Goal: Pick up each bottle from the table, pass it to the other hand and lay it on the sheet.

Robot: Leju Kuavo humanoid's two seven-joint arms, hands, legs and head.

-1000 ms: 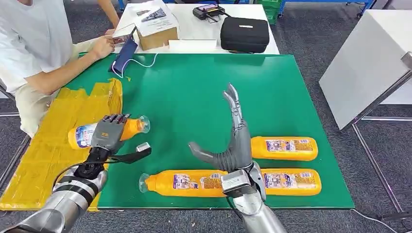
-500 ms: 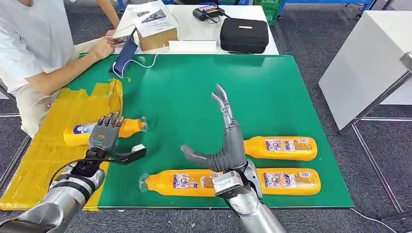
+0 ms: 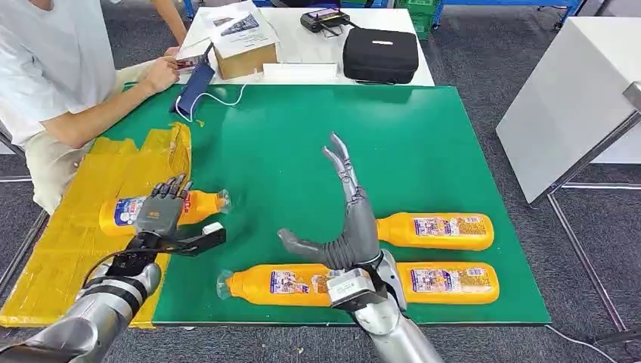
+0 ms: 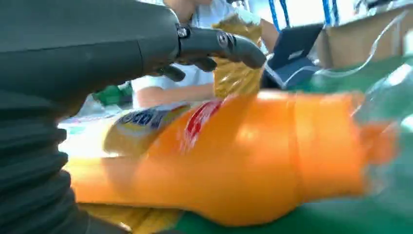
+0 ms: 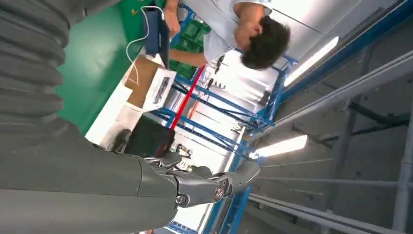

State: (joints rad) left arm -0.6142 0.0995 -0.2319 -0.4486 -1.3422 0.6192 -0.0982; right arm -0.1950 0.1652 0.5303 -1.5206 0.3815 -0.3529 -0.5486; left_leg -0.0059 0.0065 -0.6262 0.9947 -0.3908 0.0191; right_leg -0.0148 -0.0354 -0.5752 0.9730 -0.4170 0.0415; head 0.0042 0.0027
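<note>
Bottle (image 3: 198,204), orange liquid inside, is laid partly on the yellow sheet (image 3: 68,227) under the opened left robot hand (image 3: 160,212). Right robot hand (image 3: 349,219) is spread empty above 3 bottles (image 3: 435,230) on the green surface (image 3: 302,151).

1. The green desk (image 3: 302,151) filled the frame's middle.
2. A yellow sheet (image 3: 75,227) covered its left edge.
3. Three orange bottles (image 3: 435,231) (image 3: 280,286) (image 3: 453,281) lay at lower right.
4. A fourth bottle (image 3: 193,206) lay across the sheet's edge.
</note>
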